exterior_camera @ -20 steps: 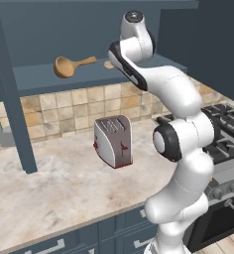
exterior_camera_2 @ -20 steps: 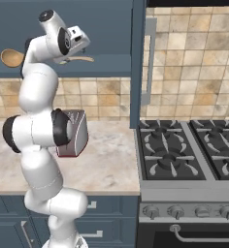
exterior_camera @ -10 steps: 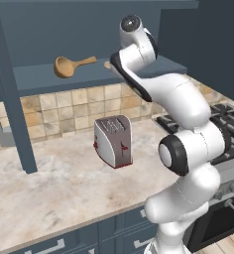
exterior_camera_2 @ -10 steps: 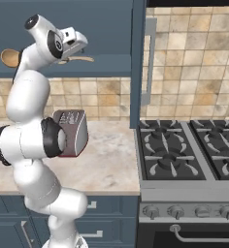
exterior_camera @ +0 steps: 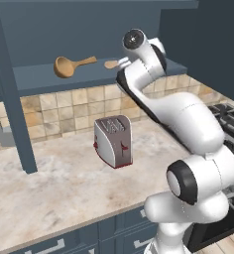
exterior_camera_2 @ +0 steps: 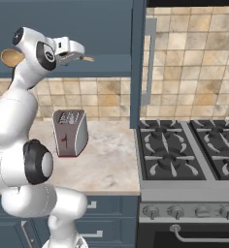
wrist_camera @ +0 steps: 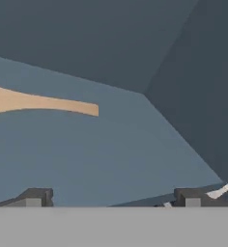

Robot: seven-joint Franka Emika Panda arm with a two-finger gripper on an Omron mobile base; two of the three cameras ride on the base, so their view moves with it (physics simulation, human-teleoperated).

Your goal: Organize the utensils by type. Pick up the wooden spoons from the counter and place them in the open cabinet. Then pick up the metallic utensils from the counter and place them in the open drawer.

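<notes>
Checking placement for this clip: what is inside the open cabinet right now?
On the open cabinet's shelf lies a wooden spoon. A second tan wooden piece lies further right, partly hidden by the arm. The gripper is open just outside the shelf, holding nothing.

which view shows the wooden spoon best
The left base view: the whole wooden spoon lies on the cabinet shelf, bowl and handle plain. The right base view has just its bowl beside the arm; the hand view catches only the second wooden piece's handle end.
</notes>
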